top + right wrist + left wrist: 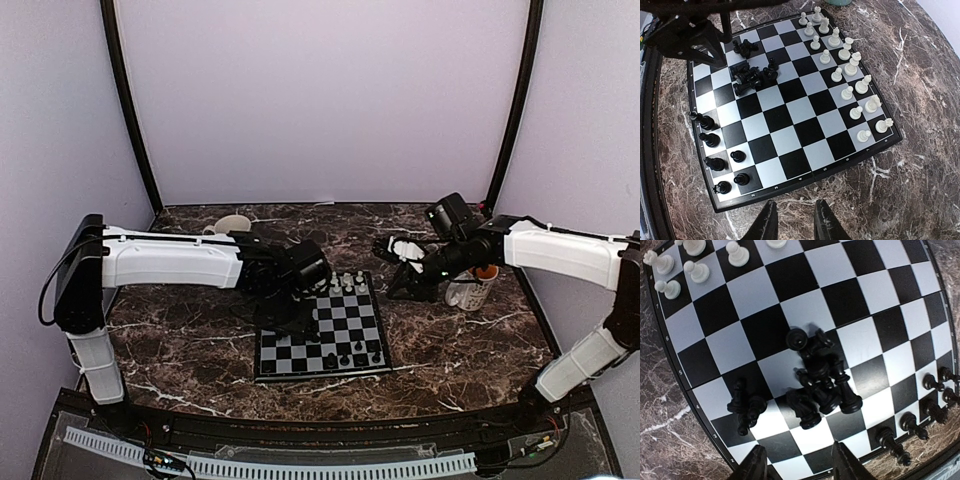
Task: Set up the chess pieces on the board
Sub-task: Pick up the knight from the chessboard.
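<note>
The board (300, 362) lies in the middle of the dark marble table. White chess pieces (850, 75) stand in two rows along one edge. Several black pieces (715, 145) stand along the opposite edge. More black pieces lie in a toppled heap (822, 382), with a smaller heap (745, 407) beside it. My left gripper (799, 455) is open and empty, hovering low over the board (790, 275) just short of the heap. It also shows in the top view (298, 310). My right gripper (796, 210) is open and empty above the table, just off the board's (800, 115) right edge.
A white mug (470, 292) stands on the table under my right arm (560, 250). Another white cup (228, 225) sits at the back left behind my left arm. Pale walls close the table in on three sides.
</note>
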`<state>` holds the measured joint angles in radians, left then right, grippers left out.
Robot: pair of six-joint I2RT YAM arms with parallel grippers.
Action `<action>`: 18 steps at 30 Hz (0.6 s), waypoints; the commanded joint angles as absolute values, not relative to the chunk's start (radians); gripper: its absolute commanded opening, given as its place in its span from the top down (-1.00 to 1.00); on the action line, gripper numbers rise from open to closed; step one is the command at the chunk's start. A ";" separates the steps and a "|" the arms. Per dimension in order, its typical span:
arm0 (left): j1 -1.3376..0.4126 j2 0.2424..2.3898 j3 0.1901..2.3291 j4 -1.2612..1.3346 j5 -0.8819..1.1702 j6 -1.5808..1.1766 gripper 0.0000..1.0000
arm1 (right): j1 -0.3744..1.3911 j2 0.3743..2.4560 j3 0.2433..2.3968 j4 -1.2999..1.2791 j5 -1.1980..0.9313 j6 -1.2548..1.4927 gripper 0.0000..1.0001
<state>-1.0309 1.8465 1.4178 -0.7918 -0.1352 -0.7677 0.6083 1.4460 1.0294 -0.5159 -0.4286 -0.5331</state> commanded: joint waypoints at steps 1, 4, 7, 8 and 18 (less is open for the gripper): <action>-1.032 1.869 1.458 -0.865 -0.150 -0.863 0.08 | 0.605 1.412 1.014 -0.486 -0.464 -0.533 0.47; -1.031 1.888 1.467 -0.868 -0.148 -0.865 0.09 | 0.605 1.406 1.009 -0.485 -0.469 -0.536 0.47; -1.031 1.912 1.477 -0.864 -0.138 -0.860 0.11 | 0.604 1.402 1.005 -0.483 -0.471 -0.539 0.47; -1.031 1.917 1.481 -0.864 -0.137 -0.859 0.12 | 0.605 1.402 1.003 -0.483 -0.471 -0.541 0.46; -1.030 1.963 1.501 -0.870 -0.133 -0.839 0.21 | 0.604 1.404 0.997 -0.483 -0.466 -0.548 0.46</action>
